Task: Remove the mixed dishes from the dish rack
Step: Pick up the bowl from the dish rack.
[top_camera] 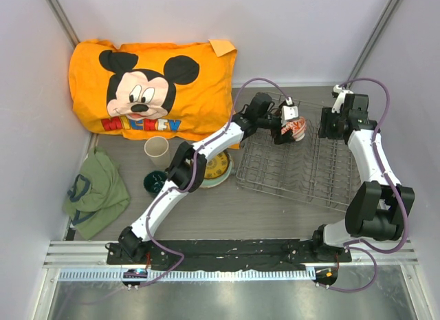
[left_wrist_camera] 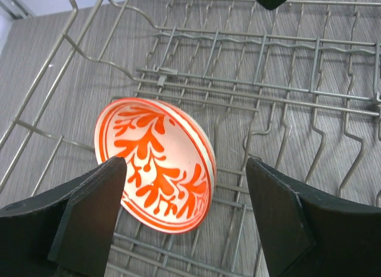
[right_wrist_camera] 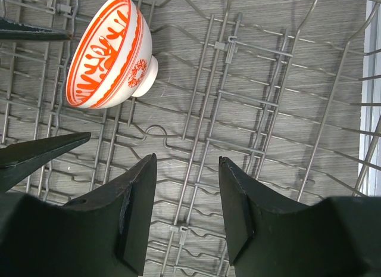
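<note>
Wire rack [top_camera: 295, 170] props the bowl [left_wrist_camera: 156, 164] between jaws of left claw [left_wrist_camera: 186, 173].

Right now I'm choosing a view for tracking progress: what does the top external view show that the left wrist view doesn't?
Only top external: the beige cup, teal mug and yellow-centred plate on the table left of the dish rack, plus the Mickey pillow. Only left wrist: the orange leaf pattern inside the bowl, and the left gripper with open jaws straddling it. Both: the bowl tipped on its side in the dish rack.
</note>
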Available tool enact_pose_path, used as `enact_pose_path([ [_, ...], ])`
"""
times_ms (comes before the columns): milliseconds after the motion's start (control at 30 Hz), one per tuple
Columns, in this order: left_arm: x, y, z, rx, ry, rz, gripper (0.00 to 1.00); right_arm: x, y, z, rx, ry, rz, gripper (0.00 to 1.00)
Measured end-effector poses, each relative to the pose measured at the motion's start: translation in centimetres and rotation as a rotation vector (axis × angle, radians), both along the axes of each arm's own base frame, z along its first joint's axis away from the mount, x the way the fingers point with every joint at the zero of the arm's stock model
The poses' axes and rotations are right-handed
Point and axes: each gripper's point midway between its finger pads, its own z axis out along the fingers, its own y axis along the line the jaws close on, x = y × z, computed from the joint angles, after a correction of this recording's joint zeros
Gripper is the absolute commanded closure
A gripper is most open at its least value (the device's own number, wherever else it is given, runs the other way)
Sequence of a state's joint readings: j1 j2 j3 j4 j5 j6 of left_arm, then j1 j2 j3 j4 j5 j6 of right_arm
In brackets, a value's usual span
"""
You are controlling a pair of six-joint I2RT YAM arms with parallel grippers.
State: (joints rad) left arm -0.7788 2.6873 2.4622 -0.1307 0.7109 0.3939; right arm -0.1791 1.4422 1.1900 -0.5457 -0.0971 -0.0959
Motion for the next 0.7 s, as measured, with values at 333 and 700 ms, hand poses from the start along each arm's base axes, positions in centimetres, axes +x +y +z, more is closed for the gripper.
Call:
enact_pose_path([
  [333, -0.5, -0.6, -1.6, -0.015, 0.027, -0.038, 0.37, -0.2, -0.2, -0.2, 0.004, 0.005, 0.001, 0.50],
  [700, -1.0, -0.9, -1.8, -0.019, 0.036, -0.056, 0.62, -0.2, -0.4, -0.3, 0.008, 0.005, 0.002, 0.50],
])
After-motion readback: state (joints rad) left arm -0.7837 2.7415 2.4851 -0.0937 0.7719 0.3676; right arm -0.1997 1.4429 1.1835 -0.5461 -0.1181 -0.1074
